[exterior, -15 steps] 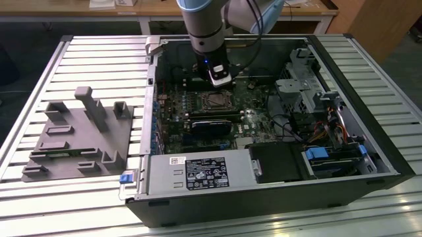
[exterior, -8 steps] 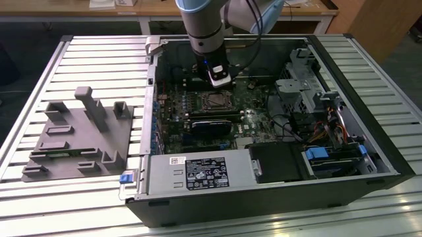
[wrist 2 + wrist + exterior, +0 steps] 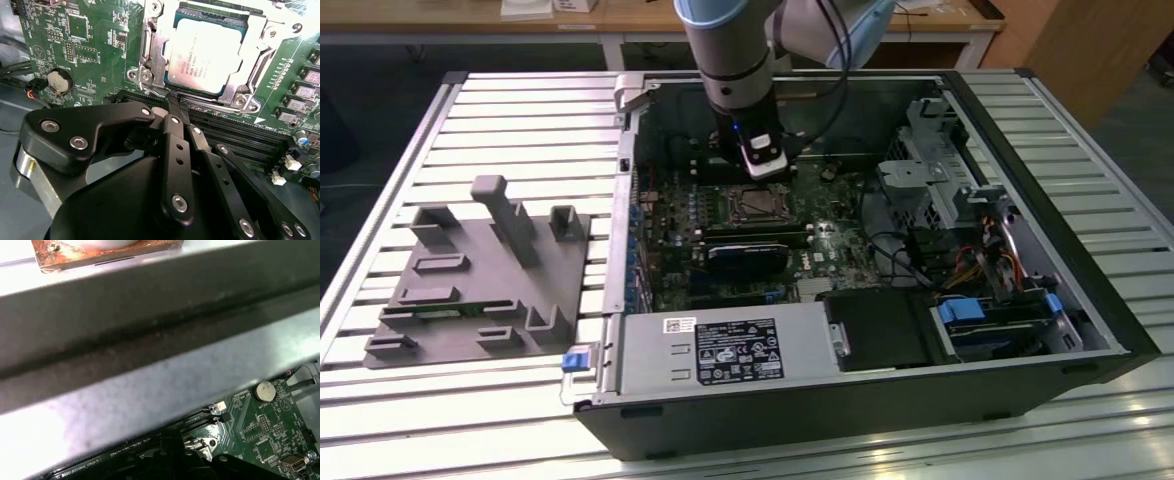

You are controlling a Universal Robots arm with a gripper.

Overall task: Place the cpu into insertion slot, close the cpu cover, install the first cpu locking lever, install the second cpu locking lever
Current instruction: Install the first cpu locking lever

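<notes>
In the exterior view the gripper (image 3: 765,165) is hanging just beside the insertion slot (image 3: 753,205), the second wrist view is showing it clenched, the cpu (image 3: 205,55) sitting seated under the closed cpu cover (image 3: 152,47) and the 2 levers (image 3: 145,76) seemingly not yet locked, and the first wrist view is adding the case wall (image 3: 150,340).

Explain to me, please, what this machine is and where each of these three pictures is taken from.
The exterior view, taken from off the machine, shows a robot arm reaching down into an open computer case that lies on a slatted metal table; a grey holder lies at that view's left. Both wrist views come from cameras riding on the arm. The second wrist view looks past the black pincer, shut, its tip beside the metal frame that lies over the silver chip on the green circuit board. The first wrist view looks past a grey metal bar at a corner of that board.
</notes>
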